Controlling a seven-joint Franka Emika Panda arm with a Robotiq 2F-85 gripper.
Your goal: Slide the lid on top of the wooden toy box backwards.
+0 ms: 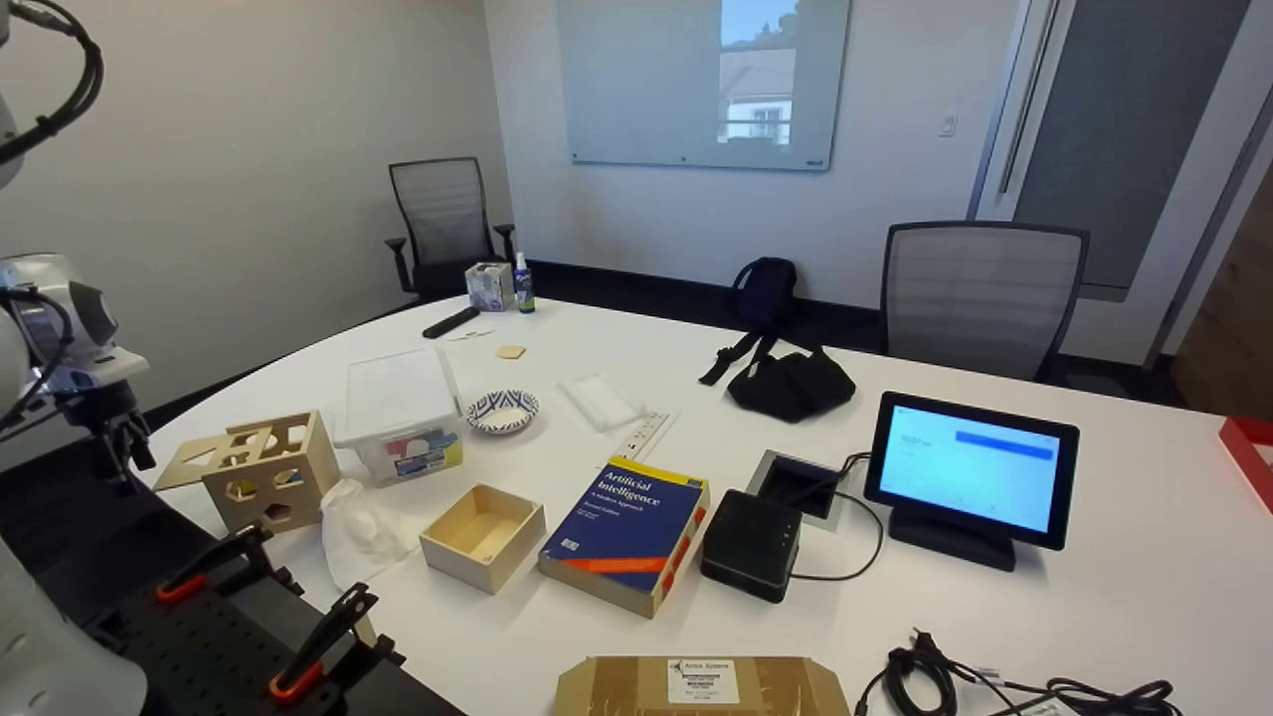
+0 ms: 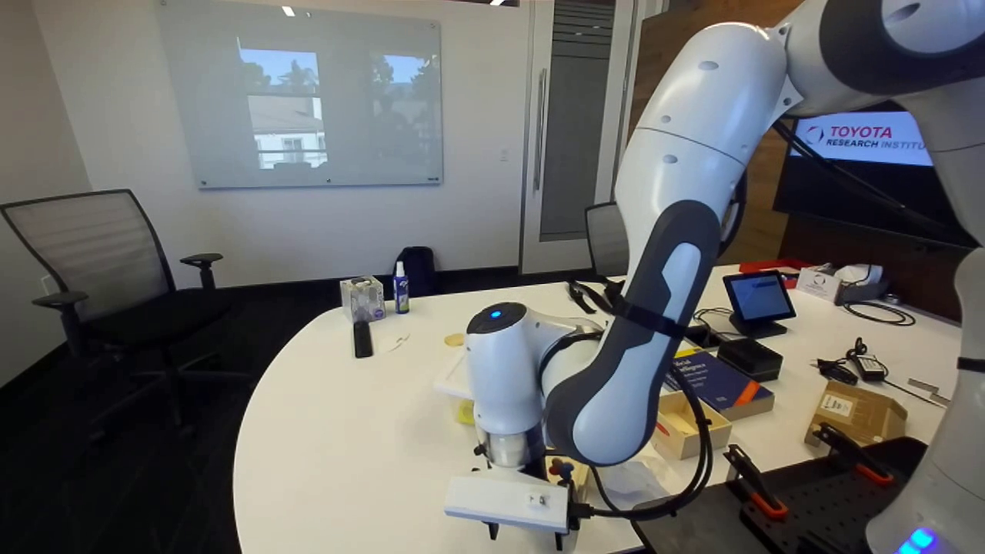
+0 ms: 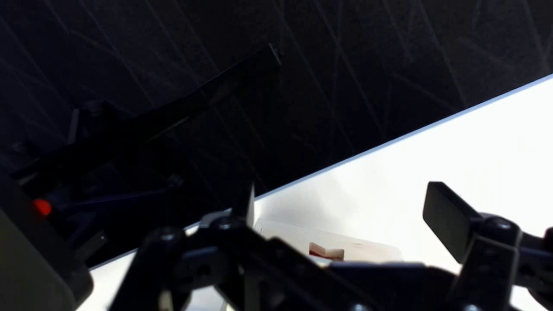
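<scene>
The wooden toy box (image 1: 265, 492), a pale cube with shape cut-outs, stands near the table edge in an exterior view. Its lid (image 1: 177, 475), a thin pale panel with a triangular hole, sticks out leftward from the top. My gripper (image 1: 133, 461) points down just left of the lid's outer edge; contact cannot be told. In an exterior view, my gripper (image 2: 526, 536) is low at the bottom, and the arm hides most of the toy box (image 2: 575, 468). In the wrist view, my gripper (image 3: 345, 214) is open with nothing between its fingers; a pale panel with a cut-out, apparently the lid (image 3: 367, 247), lies beyond.
A translucent plastic container (image 1: 398, 393) stands close behind the toy box. A white plastic bag (image 1: 363, 537) lies beside it. A shallow wooden box (image 1: 467, 565), a blue book (image 1: 622, 517) and a patterned bowl (image 1: 503, 411) are further right. Black clamps (image 1: 323, 636) rise from the robot's mount.
</scene>
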